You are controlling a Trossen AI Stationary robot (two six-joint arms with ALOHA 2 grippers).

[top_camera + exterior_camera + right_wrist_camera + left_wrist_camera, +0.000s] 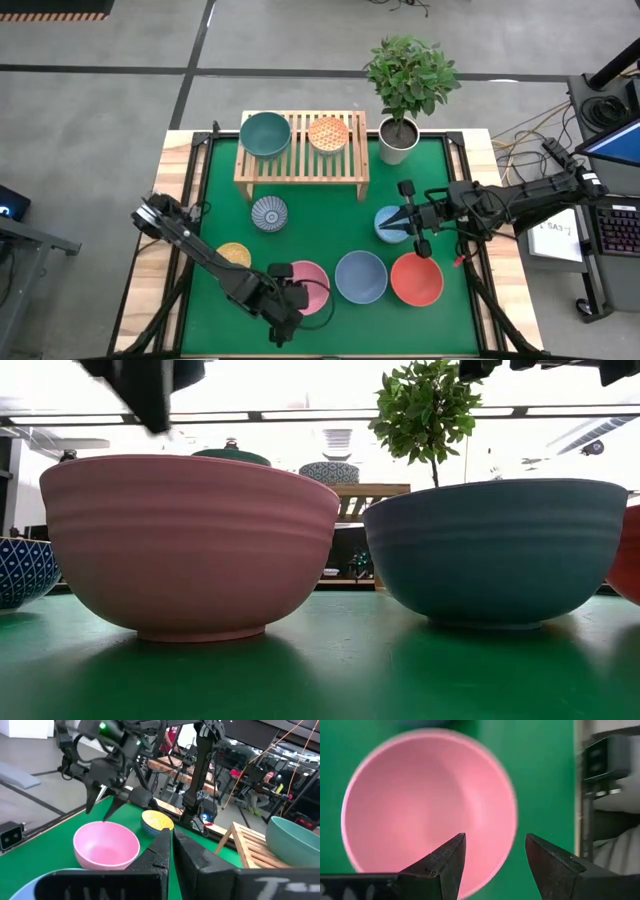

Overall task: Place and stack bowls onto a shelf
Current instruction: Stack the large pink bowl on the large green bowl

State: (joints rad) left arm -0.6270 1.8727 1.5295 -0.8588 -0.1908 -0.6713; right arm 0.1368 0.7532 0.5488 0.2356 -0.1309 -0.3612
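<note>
The left tool (292, 300) hangs over the pink bowl (308, 285) at about 6 o'clock on the table (330, 225), its fingers (447, 862) spread apart straddling the rim, not gripping it. The right tool (385, 226) sits closed and empty at 3 o'clock, above the light blue bowl (392, 222). The teal bowl (265, 133) and orange bowl (328, 133) rest on the shelf (300, 160) at 12 o'clock. Blue-grey bowl (360, 276) and red bowl (416, 279) stand beside the pink one.
</note>
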